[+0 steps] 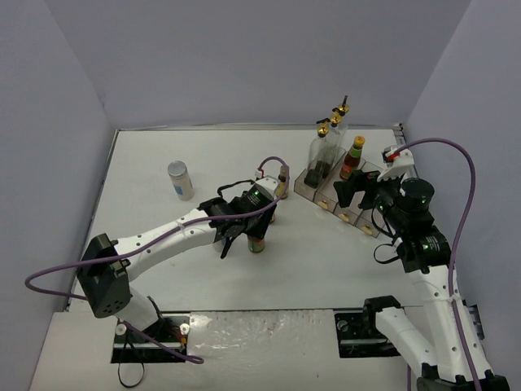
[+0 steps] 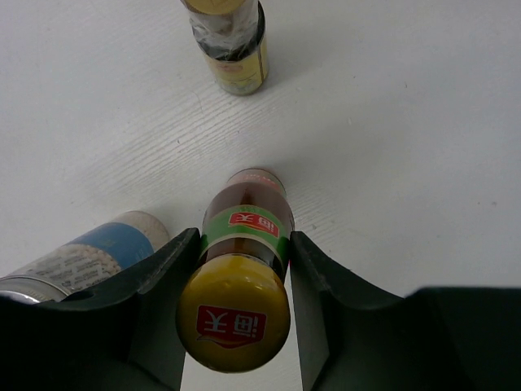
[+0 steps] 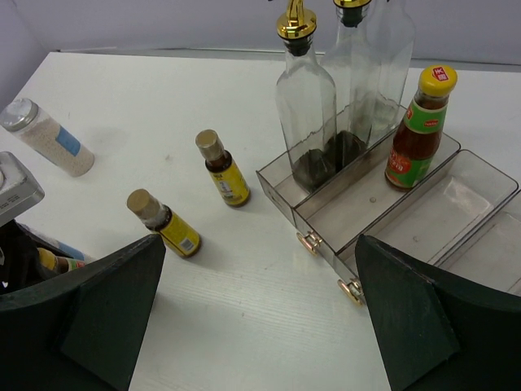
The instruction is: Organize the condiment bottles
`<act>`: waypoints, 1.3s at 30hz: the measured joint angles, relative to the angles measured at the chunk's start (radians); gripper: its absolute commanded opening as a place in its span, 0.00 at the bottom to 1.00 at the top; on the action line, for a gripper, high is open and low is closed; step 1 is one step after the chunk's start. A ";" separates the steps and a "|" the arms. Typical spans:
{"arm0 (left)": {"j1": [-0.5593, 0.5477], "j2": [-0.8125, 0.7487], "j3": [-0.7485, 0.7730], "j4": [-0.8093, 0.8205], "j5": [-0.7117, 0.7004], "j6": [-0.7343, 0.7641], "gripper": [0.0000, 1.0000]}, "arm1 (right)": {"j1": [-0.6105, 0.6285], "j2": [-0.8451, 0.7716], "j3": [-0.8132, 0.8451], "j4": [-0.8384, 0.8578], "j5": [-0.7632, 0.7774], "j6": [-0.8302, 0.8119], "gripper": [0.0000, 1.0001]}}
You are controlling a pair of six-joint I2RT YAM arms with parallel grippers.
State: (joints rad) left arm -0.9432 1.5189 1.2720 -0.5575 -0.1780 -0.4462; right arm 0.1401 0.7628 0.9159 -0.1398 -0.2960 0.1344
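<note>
While upright on table (image 2: 407, 122), red-sauce bottle (image 2: 244, 236) snug between left jaws

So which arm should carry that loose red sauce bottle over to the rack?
Left. The left gripper is closed around the red-sauce bottle, which stands on the table. The right gripper hangs open by the rack, holding nothing, so it would have to reach across first.
</note>
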 measured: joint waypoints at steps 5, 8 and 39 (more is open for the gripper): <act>0.000 0.001 -0.027 0.038 0.005 -0.011 0.42 | 0.003 0.000 -0.009 -0.001 -0.007 -0.009 1.00; 0.000 0.001 -0.033 0.054 0.005 -0.014 0.53 | 0.005 0.000 -0.009 -0.001 -0.013 -0.015 1.00; 0.294 -0.608 0.012 -0.213 -0.312 0.023 1.00 | 0.627 0.299 -0.028 0.154 0.121 -0.008 1.00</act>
State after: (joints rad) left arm -0.6490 0.9104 1.2840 -0.7708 -0.4897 -0.4231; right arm 0.7675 1.0616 0.8882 0.0140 -0.1750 0.1262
